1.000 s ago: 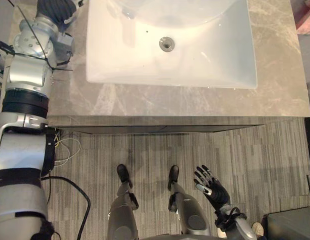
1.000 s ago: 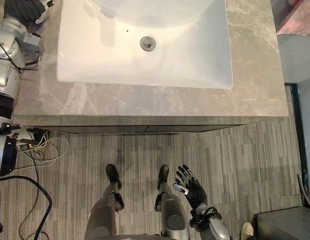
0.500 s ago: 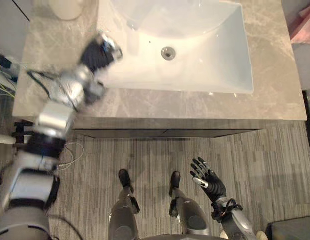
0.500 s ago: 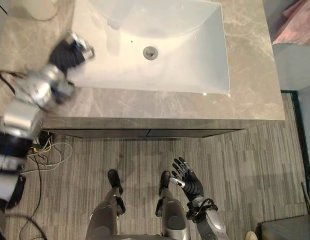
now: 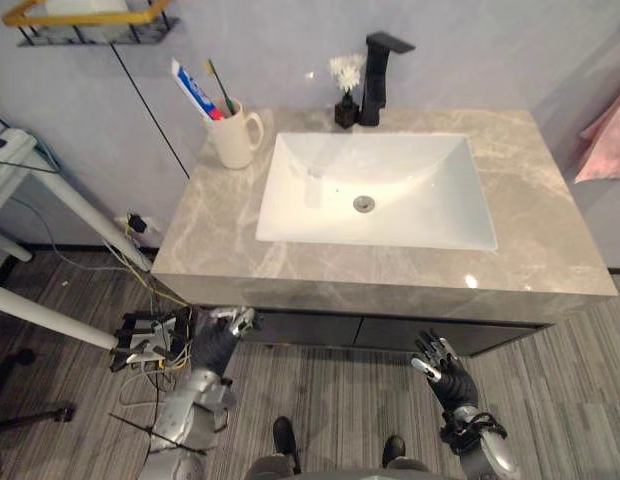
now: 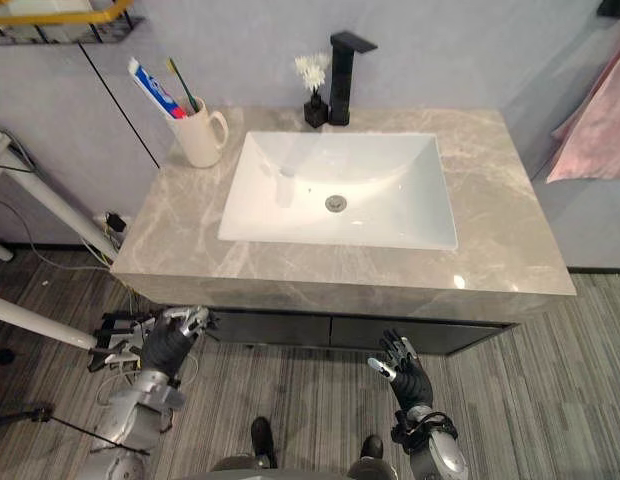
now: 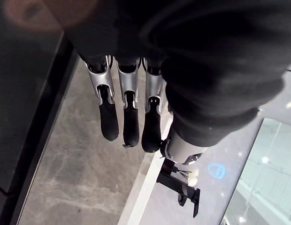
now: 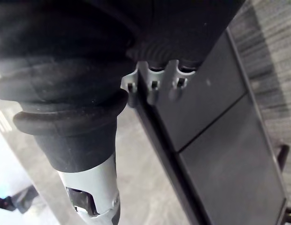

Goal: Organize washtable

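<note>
The washtable has a grey marble top (image 5: 550, 235) with a white sink (image 5: 290, 185). A cream mug (image 5: 233, 138) at the back left holds a toothpaste tube (image 5: 190, 88) and a toothbrush (image 5: 218, 85). Behind the sink stand a black faucet (image 5: 378, 75) and a small black vase with a white flower (image 5: 345, 92). My left hand (image 5: 222, 338) hangs below the counter's front left corner; in its wrist view its fingers (image 7: 130, 126) are straight and hold nothing. My right hand (image 5: 445, 365) is low in front of the cabinet, fingers spread and empty.
Dark cabinet fronts (image 5: 390, 333) run under the counter. A white frame's legs (image 5: 50, 200) with loose wires stand to the left. A yellow-rimmed wall shelf (image 5: 90, 15) hangs at the upper left, and a pink towel (image 5: 602, 140) hangs on the right.
The camera has lifted, so the whole washtable and wall show now. My left arm came down off the counter's left side to below its front edge, and its fingers straightened.
</note>
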You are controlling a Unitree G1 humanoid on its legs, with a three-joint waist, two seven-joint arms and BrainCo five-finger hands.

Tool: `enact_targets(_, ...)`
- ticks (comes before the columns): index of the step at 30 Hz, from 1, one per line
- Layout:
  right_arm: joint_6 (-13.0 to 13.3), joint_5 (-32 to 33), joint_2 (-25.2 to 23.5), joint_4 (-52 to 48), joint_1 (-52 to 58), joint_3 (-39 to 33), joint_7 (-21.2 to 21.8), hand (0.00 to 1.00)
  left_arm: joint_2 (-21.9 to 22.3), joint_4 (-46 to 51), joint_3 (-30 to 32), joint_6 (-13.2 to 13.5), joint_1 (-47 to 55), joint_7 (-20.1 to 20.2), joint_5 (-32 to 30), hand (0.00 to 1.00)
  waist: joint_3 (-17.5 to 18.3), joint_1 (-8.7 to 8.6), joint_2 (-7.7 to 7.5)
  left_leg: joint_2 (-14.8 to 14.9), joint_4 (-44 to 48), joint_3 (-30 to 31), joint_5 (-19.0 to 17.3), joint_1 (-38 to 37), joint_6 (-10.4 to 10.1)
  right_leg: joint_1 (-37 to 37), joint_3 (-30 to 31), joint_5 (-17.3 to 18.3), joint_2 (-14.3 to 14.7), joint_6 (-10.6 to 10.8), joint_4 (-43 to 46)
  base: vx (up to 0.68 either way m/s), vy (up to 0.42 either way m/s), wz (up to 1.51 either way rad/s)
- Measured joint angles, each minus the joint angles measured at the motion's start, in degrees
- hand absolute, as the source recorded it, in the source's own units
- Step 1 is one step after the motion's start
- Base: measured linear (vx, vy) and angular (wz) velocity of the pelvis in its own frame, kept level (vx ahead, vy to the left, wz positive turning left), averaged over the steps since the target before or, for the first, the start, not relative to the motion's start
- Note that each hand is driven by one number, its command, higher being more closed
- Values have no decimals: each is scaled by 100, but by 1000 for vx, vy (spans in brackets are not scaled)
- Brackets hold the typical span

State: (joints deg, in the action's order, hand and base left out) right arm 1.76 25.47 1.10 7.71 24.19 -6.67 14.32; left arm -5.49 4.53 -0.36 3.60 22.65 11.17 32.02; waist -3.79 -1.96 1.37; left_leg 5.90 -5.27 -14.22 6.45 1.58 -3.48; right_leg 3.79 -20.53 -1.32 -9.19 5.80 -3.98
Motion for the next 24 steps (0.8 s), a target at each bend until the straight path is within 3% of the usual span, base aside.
enact_targets(4,19,-496,-20,511,157,-28,-188,0,408,-1191,2,8,-38,-20,-43,0,102,-15,30,4,-1,25,0,-161,-1,174,-28,21,4,-8,3,-24,-2,3)
enact_targets(10,20,-527,-153,987,336,-12,-422,0,633,-2496,11,-3,33,-267,-221,0,160,-5,11,11,-3,53,-22,-269,-33,309,-73,39,8,16,2,-22,-3,3)
enact_targets(16,33,-785,-237,1295,398,64,-443,0,642,-2944,5,2,87,-303,-346,0,209,62,-64,11,-29,5,-50,-371,-34,412,-54,52,5,34,-3,-2,-1,-1)
enact_targets(24,58,-1334,-219,1856,376,70,-563,0,627,-3500,-183,5,73,-389,-1048,0,247,105,-58,13,-47,5,-76,-405,-61,415,16,58,5,41,2,-5,-2,-2)
